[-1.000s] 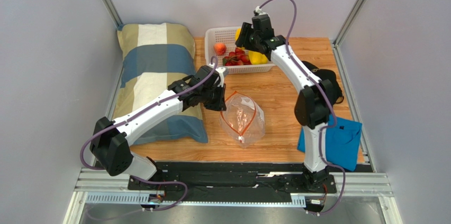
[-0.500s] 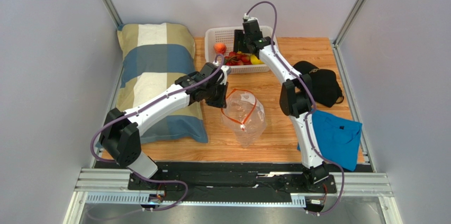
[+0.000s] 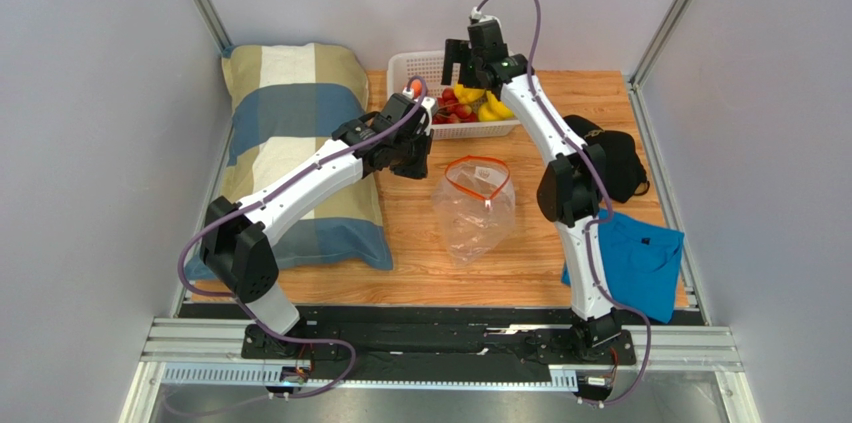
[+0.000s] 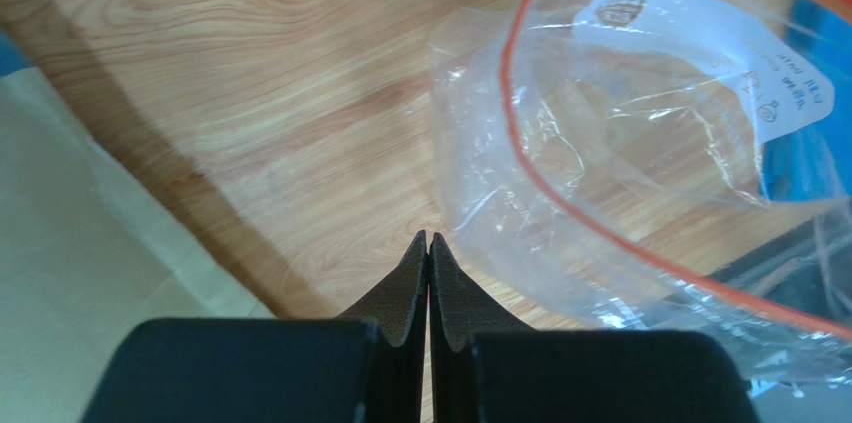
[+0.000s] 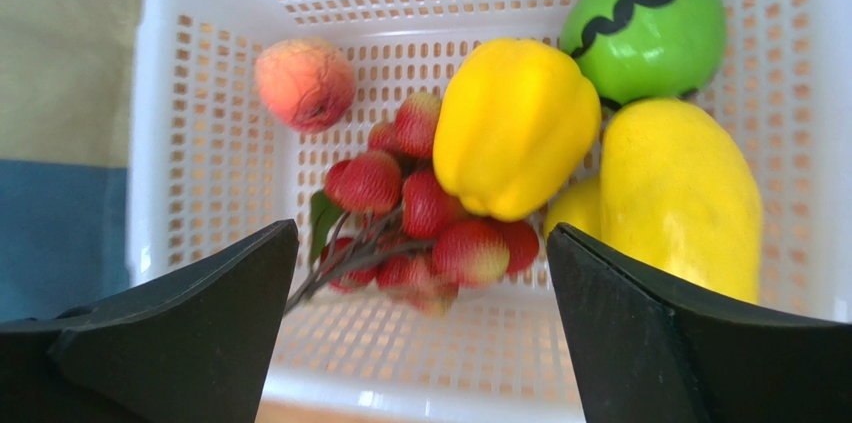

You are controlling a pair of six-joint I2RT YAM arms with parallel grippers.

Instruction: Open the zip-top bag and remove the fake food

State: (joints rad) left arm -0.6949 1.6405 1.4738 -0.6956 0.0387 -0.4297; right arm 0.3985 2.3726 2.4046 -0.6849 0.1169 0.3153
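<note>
Clear crinkly zip-top bag (image 3: 474, 211), orange-rimmed mouth gaping wide

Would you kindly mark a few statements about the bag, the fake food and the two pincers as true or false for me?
1. The clear crinkly zip-top bag with the orange strip lies on the wooden table with its mouth open. True.
2. The glossy plastic fake food is inside that bag. False: it lies in the white perforated plastic basket, and nothing shows in the bag.
3. The right pincer is open above the basket. True.
4. The left pincer is wide open. False: its fingers are pressed together, close beside the bag.
</note>
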